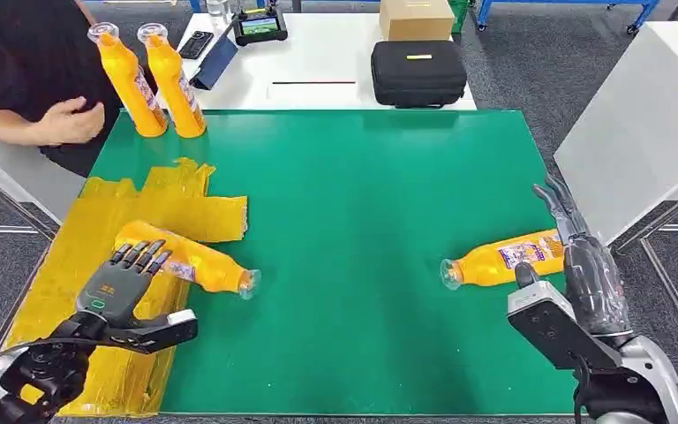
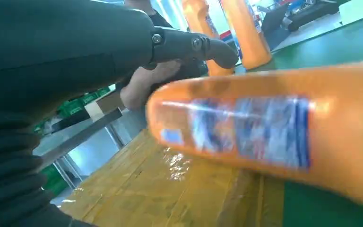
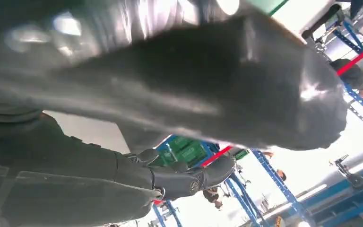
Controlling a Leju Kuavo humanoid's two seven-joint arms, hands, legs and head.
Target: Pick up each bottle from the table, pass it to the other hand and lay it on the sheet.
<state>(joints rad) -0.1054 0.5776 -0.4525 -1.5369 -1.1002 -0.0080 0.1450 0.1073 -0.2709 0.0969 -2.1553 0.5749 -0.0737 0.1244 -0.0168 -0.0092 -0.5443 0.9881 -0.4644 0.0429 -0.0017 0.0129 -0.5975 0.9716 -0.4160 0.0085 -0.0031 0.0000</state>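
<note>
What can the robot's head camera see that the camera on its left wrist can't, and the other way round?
Head view alone: the right hand beside a lying orange bottle on the green mat, plus a black case and cardboard box behind.

Left wrist view alone: a blurred close-up of the label on the bottle under the left hand.

Both: that bottle, the left hand, the yellow sheet, two upright orange bottles and a person's hand.

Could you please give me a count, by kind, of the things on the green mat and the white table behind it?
Orange bottles: 4, two standing, one lying on the yellow sheet, one lying by the right hand
Yellow sheet: 1
Black case: 1
Cardboard box: 1
Total: 7, plus a few smaller things on the white table
</note>
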